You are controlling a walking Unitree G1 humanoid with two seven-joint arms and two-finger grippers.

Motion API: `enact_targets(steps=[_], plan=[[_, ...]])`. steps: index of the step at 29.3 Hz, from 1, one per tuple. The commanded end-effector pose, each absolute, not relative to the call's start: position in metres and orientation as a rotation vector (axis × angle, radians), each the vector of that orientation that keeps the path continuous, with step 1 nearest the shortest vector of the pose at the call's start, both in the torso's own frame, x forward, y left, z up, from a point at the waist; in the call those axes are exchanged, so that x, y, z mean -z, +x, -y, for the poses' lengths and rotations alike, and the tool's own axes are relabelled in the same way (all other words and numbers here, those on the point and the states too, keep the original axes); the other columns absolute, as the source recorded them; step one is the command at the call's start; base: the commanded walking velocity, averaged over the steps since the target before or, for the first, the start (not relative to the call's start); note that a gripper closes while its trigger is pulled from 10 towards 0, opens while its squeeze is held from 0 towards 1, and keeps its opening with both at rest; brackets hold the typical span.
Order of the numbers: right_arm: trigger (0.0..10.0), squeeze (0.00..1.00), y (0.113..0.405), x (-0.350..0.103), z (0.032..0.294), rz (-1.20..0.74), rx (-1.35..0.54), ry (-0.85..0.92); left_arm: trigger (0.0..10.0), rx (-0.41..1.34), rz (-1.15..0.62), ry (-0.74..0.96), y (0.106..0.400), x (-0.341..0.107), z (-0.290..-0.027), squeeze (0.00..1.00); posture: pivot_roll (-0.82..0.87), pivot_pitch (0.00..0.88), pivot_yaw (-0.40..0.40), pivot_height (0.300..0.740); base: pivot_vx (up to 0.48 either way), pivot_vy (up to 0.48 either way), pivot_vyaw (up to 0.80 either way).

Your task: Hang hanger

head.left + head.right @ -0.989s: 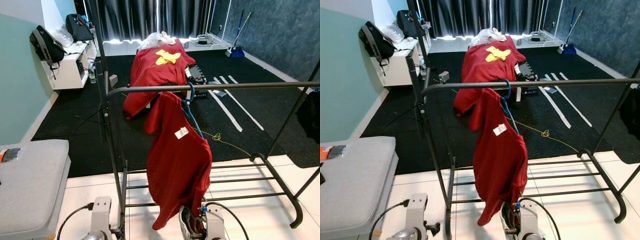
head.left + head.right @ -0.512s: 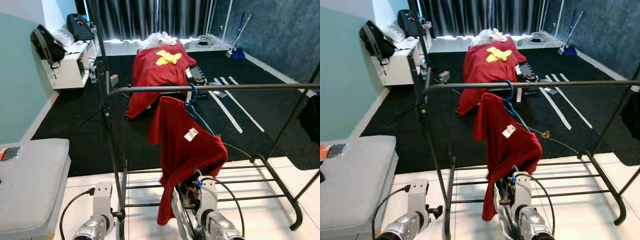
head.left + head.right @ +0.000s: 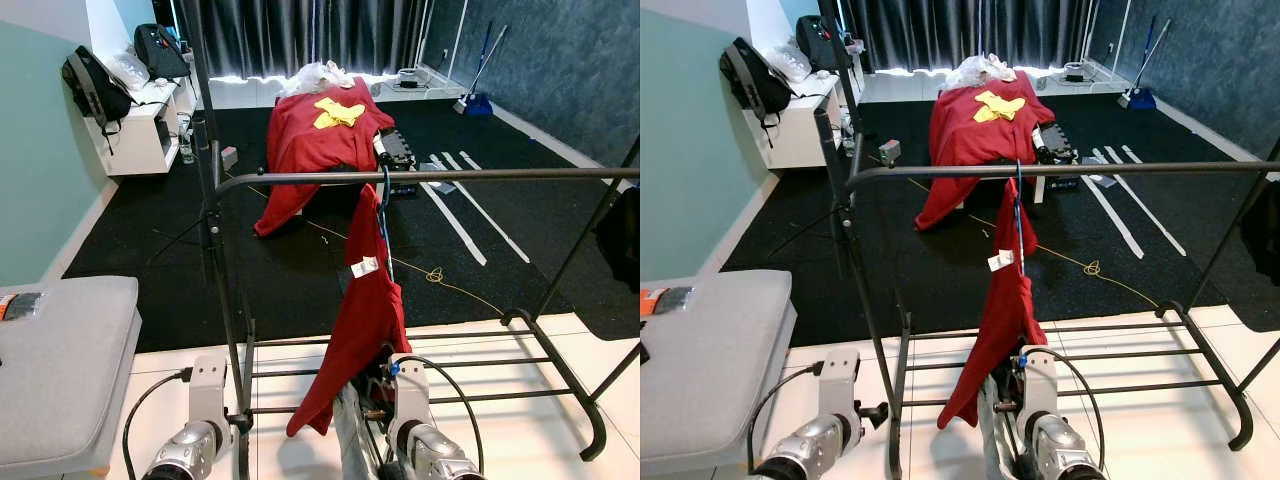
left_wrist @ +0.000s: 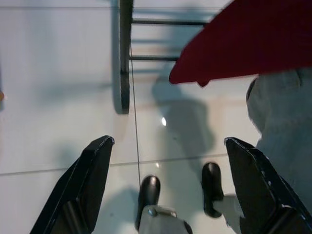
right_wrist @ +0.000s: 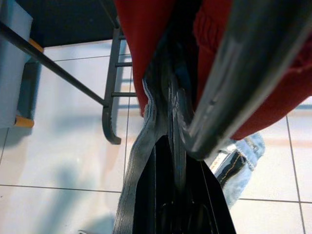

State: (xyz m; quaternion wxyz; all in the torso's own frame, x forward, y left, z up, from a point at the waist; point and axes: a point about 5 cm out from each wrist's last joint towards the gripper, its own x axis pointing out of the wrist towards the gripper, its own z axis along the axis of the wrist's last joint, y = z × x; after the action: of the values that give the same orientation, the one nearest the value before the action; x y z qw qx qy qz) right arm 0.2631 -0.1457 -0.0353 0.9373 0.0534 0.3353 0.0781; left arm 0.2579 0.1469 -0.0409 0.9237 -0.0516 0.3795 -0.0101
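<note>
Left eye view: red shirt (image 3: 365, 310) with unreadable white tag (image 3: 364, 267), right claw (image 3: 372, 392) clamped on a hanger with jeans.

Room: white tiled floor (image 3: 520, 420) in foreground; black carpet (image 3: 300, 270) beyond. Pale green wall (image 3: 40, 190) at left, dark blue wall (image 3: 560, 60) at right. Dark curtains (image 3: 300, 35), daylight along their base. White shelf unit (image 3: 140, 130) at left; grey cushioned seat (image 3: 60, 370) nearest.

The red shirt (image 3: 365, 300) covers most of the blue hanger (image 3: 384, 205); the right gripper's (image 5: 170, 161) fingertips are buried in fabric, too close to read.
</note>
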Motion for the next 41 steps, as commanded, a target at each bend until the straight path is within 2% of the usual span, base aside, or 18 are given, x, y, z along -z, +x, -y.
enact_targets(steps=[1,7,18,21,29,35,40,41], plan=[[10.0,0.00,0.263,0.036,0.142,-0.692,-0.155,0.134,10.0,0.030,-0.776,-0.082,0.256,0.042,-0.144,0.00,0.07,0.000,-0.026,0.740,0.000,0.000,0.00],[10.0,0.00,0.245,0.050,0.137,-0.762,-0.122,0.141,10.0,-0.044,-0.814,-0.104,0.250,0.047,-0.152,0.00,0.07,0.000,-0.023,0.740,0.000,0.000,0.00],[10.0,0.00,0.242,0.052,0.141,-0.770,-0.092,0.156,10.0,-0.041,-0.809,-0.100,0.249,0.048,-0.152,0.00,0.06,0.000,-0.011,0.740,0.000,0.000,0.00],[10.0,0.00,0.249,0.047,0.151,-0.749,-0.085,0.118,10.0,-0.037,-0.798,-0.089,0.246,0.049,-0.152,0.00,0.05,0.000,-0.014,0.740,0.000,0.000,0.00],[10.0,0.00,0.255,0.042,0.157,-0.734,-0.096,0.086,10.0,-0.053,-0.784,-0.071,0.244,0.049,-0.159,0.00,0.06,0.000,-0.031,0.740,0.000,0.000,0.00],[10.0,0.00,0.261,0.037,0.155,-0.712,-0.120,0.088,10.0,-0.049,-0.752,-0.061,0.248,0.044,-0.166,0.00,0.05,0.000,-0.037,0.740,0.000,0.000,0.00],[10.0,0.00,0.268,0.031,0.146,-0.685,-0.127,0.139,10.0,-0.038,-0.729,-0.095,0.247,0.043,-0.157,0.00,0.06,0.000,-0.037,0.740,0.000,0.000,0.00],[10.0,0.00,0.266,0.033,0.143,-0.686,-0.132,0.135,10.0,-0.078,-0.723,-0.122,0.245,0.043,-0.159,0.00,0.06,0.000,-0.039,0.740,0.000,0.000,0.00]])
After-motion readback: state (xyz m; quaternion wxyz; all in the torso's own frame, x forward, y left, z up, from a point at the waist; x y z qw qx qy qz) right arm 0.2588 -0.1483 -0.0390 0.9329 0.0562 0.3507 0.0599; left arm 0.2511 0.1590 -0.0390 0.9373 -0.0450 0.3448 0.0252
